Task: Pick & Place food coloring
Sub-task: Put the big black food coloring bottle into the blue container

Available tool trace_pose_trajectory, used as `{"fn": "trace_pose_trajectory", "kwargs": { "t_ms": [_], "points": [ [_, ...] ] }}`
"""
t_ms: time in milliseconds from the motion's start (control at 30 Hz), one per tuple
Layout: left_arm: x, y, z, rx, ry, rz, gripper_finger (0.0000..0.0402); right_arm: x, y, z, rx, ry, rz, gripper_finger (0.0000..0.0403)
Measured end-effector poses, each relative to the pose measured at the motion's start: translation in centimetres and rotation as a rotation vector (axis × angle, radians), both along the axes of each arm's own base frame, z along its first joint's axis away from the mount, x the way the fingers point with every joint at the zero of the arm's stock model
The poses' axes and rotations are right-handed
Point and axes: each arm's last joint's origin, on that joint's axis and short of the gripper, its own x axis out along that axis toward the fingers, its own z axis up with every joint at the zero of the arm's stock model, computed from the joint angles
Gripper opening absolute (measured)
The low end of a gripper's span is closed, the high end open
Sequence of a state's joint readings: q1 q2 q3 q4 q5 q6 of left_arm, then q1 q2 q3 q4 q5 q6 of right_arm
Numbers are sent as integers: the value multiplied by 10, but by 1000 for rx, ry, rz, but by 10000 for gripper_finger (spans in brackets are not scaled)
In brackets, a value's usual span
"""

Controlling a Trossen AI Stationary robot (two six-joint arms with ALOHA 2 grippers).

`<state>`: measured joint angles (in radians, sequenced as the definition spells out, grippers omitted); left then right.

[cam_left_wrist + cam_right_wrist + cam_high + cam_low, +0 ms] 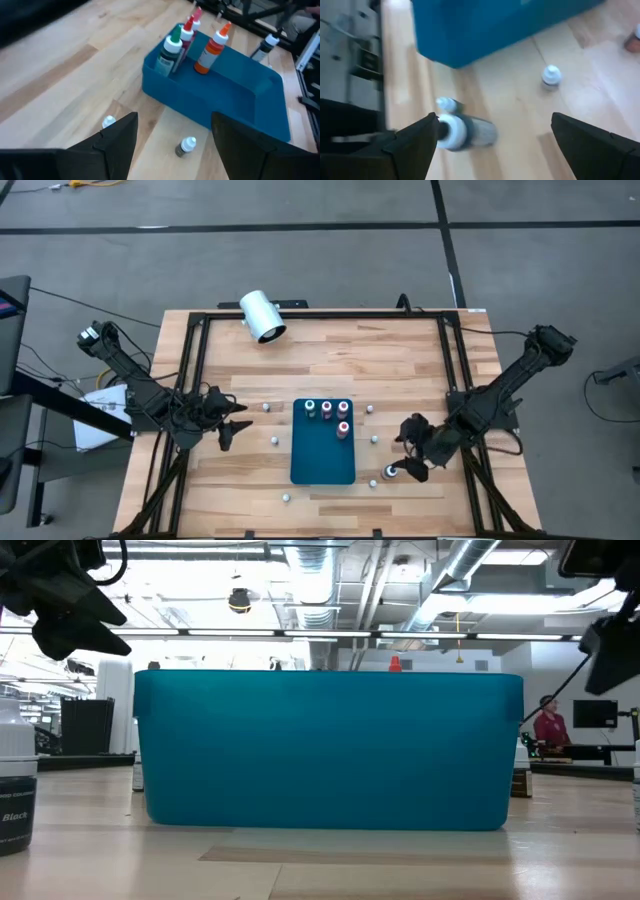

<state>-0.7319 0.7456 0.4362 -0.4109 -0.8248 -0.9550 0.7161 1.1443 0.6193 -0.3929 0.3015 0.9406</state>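
**Food coloring bottles in and around the teal bin**

Food coloring bottles (328, 412) stand in the teal bin (322, 458) — loose ones dot the desk (330, 350) around. Right pincer (403, 463) gapes wide beside a bottle (390, 473) near the bin's right edge. Left pincer (238, 427) wide, over open desk.

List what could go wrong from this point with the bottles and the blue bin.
1. The right gripper is open right beside a dark bottle standing upright on the table; it may tip over when nudged.
2. Four bottles stand close together in one end of the blue bin; placing another could topple them, such as the orange bottle.
3. Small loose bottles around the bin could get knocked.
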Motion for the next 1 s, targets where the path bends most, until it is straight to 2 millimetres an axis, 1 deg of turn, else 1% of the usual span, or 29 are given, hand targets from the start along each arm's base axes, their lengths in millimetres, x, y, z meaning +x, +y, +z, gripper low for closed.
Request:
{"fn": "trace_pose_trajectory", "kwargs": {
  "t_ms": [100,300,400,533,733,867,1000],
  "points": [
    [0,0,0,-8,6,-10,242,-2,7,-5,-29,5,27,374],
    [0,0,0,-5,5,-5,242,-1,22,-9,-13,-42,58,374],
    [0,0,0,-3,5,-5,242,-2,22,-8,-7,-53,24,374],
    [0,0,0,-2,4,-4,242,-4,15,-4,0,-49,-37,374],
    [0,0,0,-14,1,-5,242,-6,8,9,17,-107,-17,374],
    [0,-1,0,-30,12,-26,242,-11,15,15,37,-152,39,374],
    [0,-1,0,-38,17,-34,242,-20,26,13,20,-170,64,374]
  ]
}}
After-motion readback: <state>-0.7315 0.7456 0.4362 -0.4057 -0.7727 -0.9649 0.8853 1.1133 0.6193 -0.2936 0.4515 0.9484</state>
